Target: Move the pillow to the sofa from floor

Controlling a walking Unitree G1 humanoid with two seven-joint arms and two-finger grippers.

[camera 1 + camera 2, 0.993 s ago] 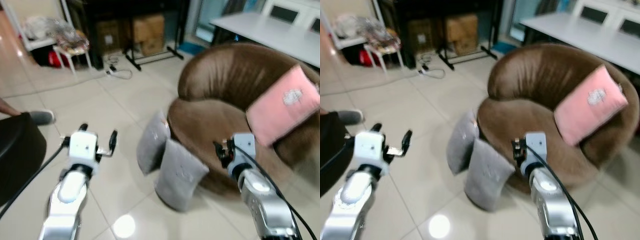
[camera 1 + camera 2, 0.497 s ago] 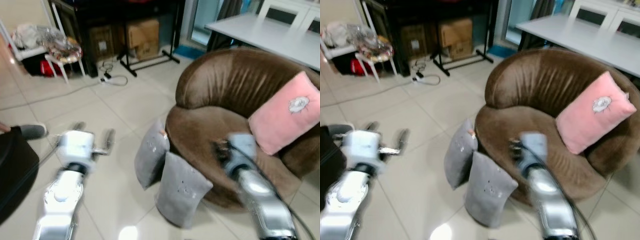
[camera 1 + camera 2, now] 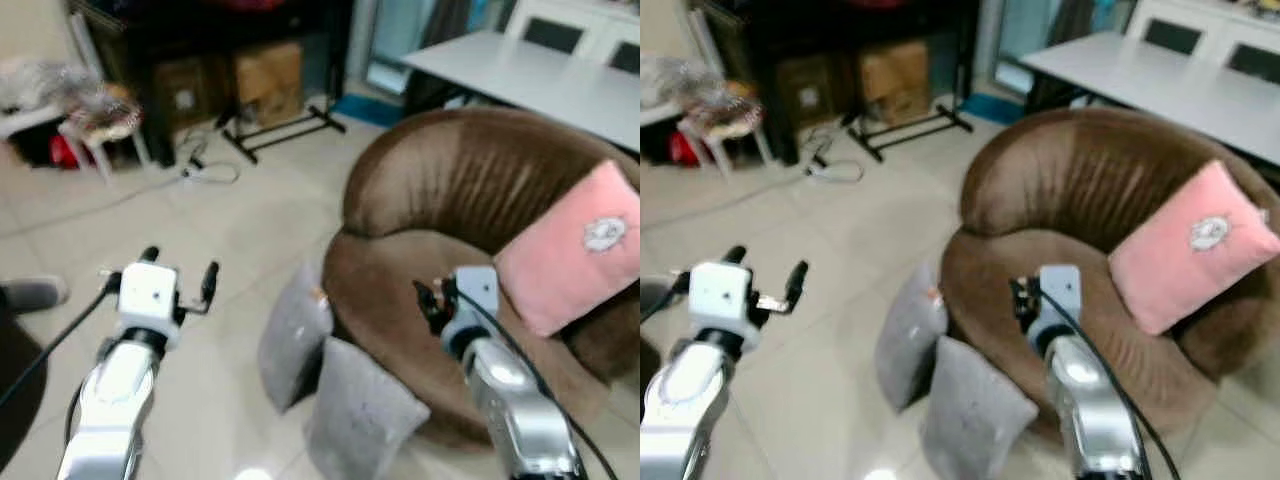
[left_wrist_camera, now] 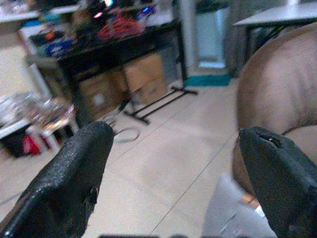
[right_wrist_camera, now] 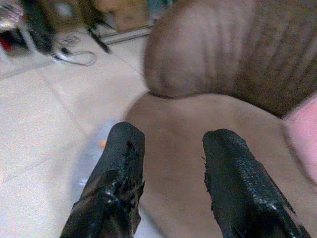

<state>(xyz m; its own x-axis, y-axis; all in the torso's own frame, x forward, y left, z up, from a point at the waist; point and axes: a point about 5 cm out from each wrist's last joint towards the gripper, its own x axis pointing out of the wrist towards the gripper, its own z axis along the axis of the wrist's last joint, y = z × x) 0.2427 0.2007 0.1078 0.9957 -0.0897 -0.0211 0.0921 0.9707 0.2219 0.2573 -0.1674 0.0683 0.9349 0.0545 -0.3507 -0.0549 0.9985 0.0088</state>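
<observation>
Far left there's a shoe (image 3: 32, 293) on the tiled floor (image 3: 250, 215), w/ cardboard boxes (image 3: 268, 78) further back under a dark table. Left gripper (image 3: 178, 279) hangs in the air over the floor, fingers spread wide apart, nothing in them. Next, 2 grey pillows (image 3: 296, 335) (image 3: 362, 420) on the floor, propped against the front edge of the brown sofa (image 3: 470, 190). Right gripper (image 3: 432, 297) is up over the sofa seat, fingers (image 5: 119, 163) parted, empty. 1 pink pillow (image 3: 575, 245) leans on the sofa's right side. White table (image 3: 510, 75) sits behind.
</observation>
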